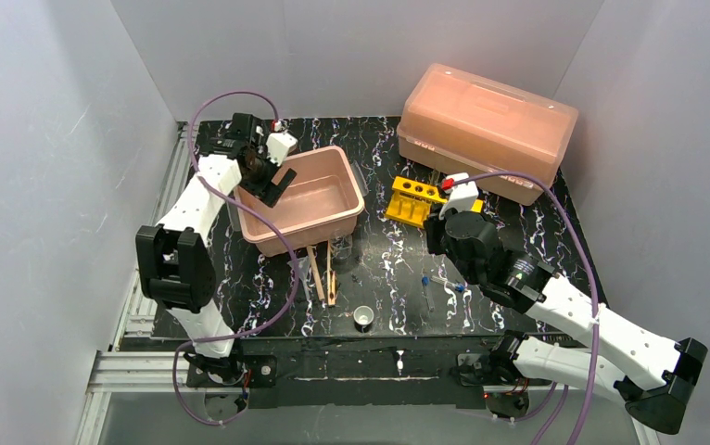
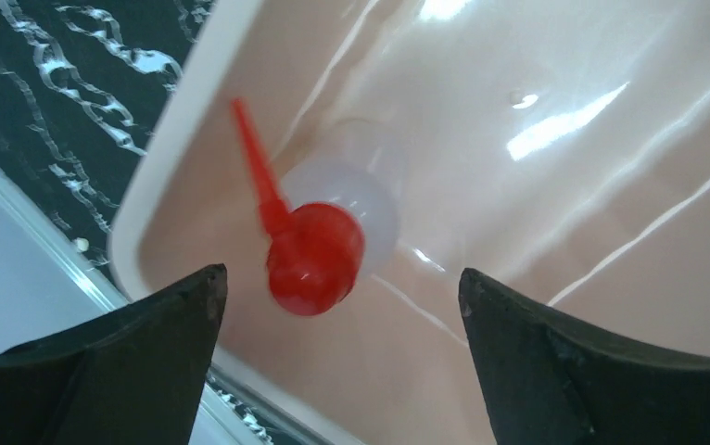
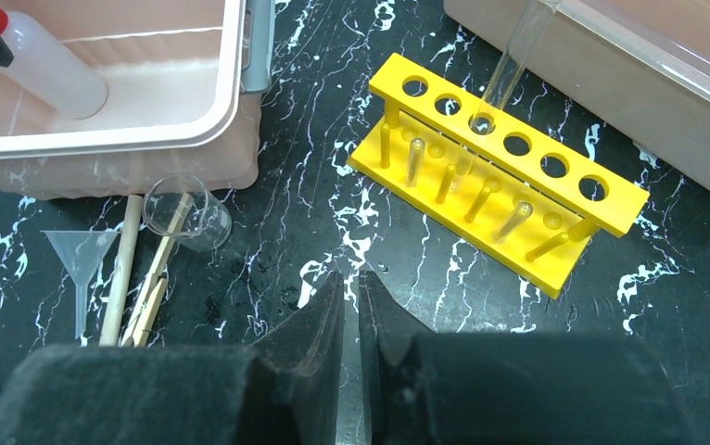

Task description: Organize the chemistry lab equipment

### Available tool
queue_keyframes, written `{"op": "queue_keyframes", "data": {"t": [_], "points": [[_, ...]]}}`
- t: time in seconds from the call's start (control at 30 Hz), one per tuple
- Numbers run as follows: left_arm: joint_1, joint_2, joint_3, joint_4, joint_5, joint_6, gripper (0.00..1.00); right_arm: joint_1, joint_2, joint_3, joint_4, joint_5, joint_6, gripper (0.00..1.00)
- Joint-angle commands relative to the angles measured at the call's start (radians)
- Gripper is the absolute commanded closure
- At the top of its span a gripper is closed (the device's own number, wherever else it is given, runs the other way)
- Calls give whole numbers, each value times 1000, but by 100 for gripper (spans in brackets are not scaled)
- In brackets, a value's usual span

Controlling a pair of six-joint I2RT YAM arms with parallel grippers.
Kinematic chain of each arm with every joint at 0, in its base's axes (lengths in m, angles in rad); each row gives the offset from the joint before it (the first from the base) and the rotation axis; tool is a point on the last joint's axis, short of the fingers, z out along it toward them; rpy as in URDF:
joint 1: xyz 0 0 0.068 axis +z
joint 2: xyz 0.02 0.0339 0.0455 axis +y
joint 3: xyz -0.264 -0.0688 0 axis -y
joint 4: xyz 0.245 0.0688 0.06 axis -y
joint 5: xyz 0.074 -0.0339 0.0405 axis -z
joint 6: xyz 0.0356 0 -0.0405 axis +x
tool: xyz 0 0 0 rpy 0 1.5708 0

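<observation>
1. Table (image 1: 384, 269): black marbled top. The big lidded box (image 1: 488, 119) sits at the far-right corner and isn't part of the job.
2. Open pink tub (image 1: 319, 190): far-left part of the table, serving as the collection bin.
3. Left gripper (image 2: 340, 276): hangs over the tub's left end, jaws wide, holding nothing.
4. Right gripper (image 3: 351, 287): mid-table near the rack, jaws nearly together w/ nothing between.
5. Yellow rack (image 3: 537, 155): towards the far edge, just in front of the box, w/ one clear tube (image 3: 518, 56) standing in a hole.
6. Beaker (image 3: 187, 213) and wooden clamps (image 1: 331, 283): just off the tub's near wall.
7. Squeeze bottle (image 2: 328, 241): loose inside the tub by its left wall, so drop-off looks done.
8. Blue-capped tubes (image 1: 427, 289) lie right of centre; tiny cup (image 1: 363, 317) sits by the near edge.
9. Next, prob.: left lifts clear of the rim and goes for beaker or clamps. Right must open before taking a tube.
</observation>
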Motion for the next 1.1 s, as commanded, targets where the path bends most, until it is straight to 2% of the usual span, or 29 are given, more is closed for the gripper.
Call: {"op": "queue_keyframes", "data": {"t": [0.0, 0.33, 0.53, 0.63, 0.7, 0.83, 0.97, 1.07], "points": [[1, -80, 16, 19, -64, 5, 2, 7, 2, 37, 10, 10, 12, 81], [-1, -151, 196, -102, 38, -48, 2, 7, 6, 41, 6, -2, 21, 81], [-6, -233, 250, -234, 293, -74, 2, 7, 8, 36, -5, -10, 32, 81], [-23, -294, 188, -296, 448, -50, 2, 7, 14, 32, -2, -21, 33, 81], [-50, -353, 92, -313, 504, -19, 2, 7, 22, 32, -3, -23, 35, 81], [-135, -474, -121, -339, 554, 65, 9, 7, 26, 29, -5, -21, 41, 81], [-169, -516, -218, -408, 625, 148, 17, 7, 12, 7, -4, -17, 50, 81], [-173, -511, -280, -428, 615, 212, 23, 7, 12, -10, 8, -29, 59, 81]]}}
